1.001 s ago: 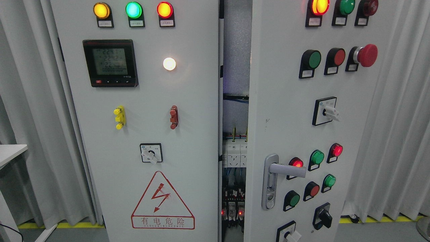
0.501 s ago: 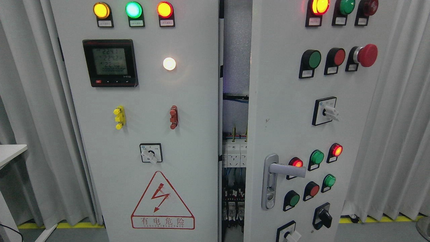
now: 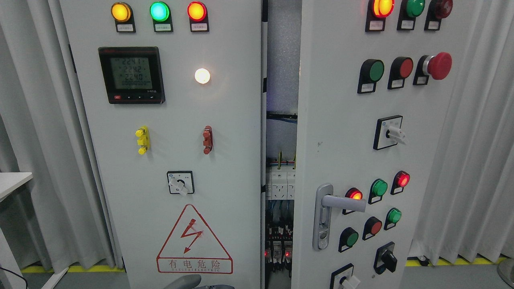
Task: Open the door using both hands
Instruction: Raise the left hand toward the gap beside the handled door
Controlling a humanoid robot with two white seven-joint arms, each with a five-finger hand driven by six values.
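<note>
A grey electrical cabinet has two doors. The left door (image 3: 225, 120) carries a meter, three lamps and a red warning triangle, and looks closed. The right door (image 3: 337, 132) stands ajar and swings toward me, with a silver lever handle (image 3: 341, 200) low on its left side. Through the gap (image 3: 281, 80) between the doors I see breakers and wiring. A grey rounded part of my left hand (image 3: 182, 282) pokes up at the bottom edge, below the warning triangle and apart from both door edges. My right hand is out of view.
White curtains (image 3: 474, 140) hang on both sides of the cabinet. A white table corner (image 3: 12, 180) juts in at the left. Buttons, a red mushroom stop (image 3: 438, 65) and rotary switches stick out from the right door. Yellow floor tape (image 3: 449, 261) runs along the base.
A grey part of my left hand has risen into view at the bottom edge. The doors and the gap look unchanged.
</note>
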